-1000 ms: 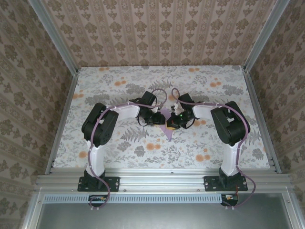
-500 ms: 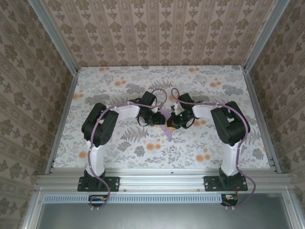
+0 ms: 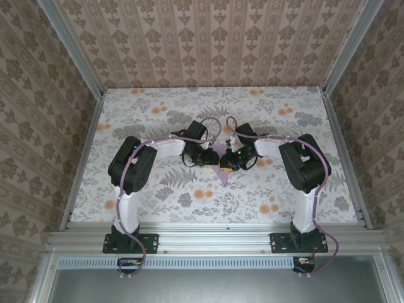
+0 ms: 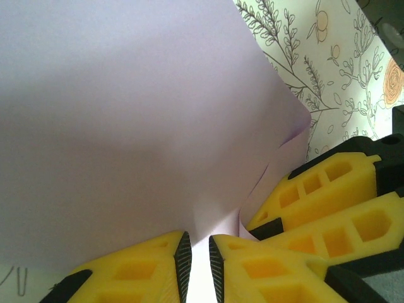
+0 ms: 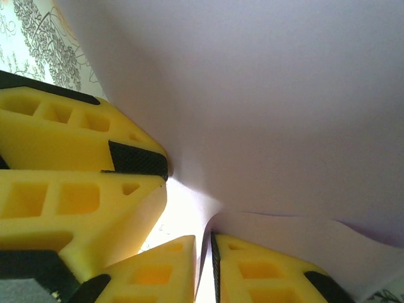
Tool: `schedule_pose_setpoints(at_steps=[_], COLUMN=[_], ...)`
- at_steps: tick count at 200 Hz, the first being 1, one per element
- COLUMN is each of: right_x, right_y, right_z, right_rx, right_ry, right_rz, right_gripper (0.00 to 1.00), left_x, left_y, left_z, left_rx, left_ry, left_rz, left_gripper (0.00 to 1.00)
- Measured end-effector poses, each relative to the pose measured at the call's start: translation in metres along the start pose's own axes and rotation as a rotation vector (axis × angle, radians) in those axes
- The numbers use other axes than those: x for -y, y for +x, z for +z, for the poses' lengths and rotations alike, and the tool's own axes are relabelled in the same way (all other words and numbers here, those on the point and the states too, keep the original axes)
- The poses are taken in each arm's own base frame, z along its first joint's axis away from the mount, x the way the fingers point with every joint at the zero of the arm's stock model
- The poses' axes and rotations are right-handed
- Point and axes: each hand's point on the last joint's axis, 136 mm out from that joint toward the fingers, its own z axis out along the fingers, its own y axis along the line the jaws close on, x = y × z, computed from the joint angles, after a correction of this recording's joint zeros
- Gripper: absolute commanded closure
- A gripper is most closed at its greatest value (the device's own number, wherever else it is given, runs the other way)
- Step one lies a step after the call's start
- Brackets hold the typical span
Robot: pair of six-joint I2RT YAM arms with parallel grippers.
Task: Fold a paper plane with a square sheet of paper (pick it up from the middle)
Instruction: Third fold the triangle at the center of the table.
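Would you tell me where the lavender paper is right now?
In the top view the lavender paper sits at the table's centre, between the left gripper and right gripper, which meet over it.

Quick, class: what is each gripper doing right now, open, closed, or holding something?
Left gripper: part open at the lavender paper.
Right gripper: jaws nearly together at the paper's edge; a firm grip cannot be told.

The floral-patterned table (image 3: 158, 113) carries the lavender square sheet of paper (image 3: 222, 170) at its middle.
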Motion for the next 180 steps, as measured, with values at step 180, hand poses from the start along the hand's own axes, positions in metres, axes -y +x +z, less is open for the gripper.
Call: schedule_pose_setpoints(at_steps=[180], right_x=[-0.012], right_y=[-0.004], right_z=[0.0], right_rx=[0.008], right_ry=[-0.073], right_rz=[-0.026], right_gripper=[0.64], left_x=[-0.01], left_y=[-0.002], left_z=[-0.016], left_rx=[0.01], left_ry=[0.037], left_rz=[-0.087], left_gripper=[0.6])
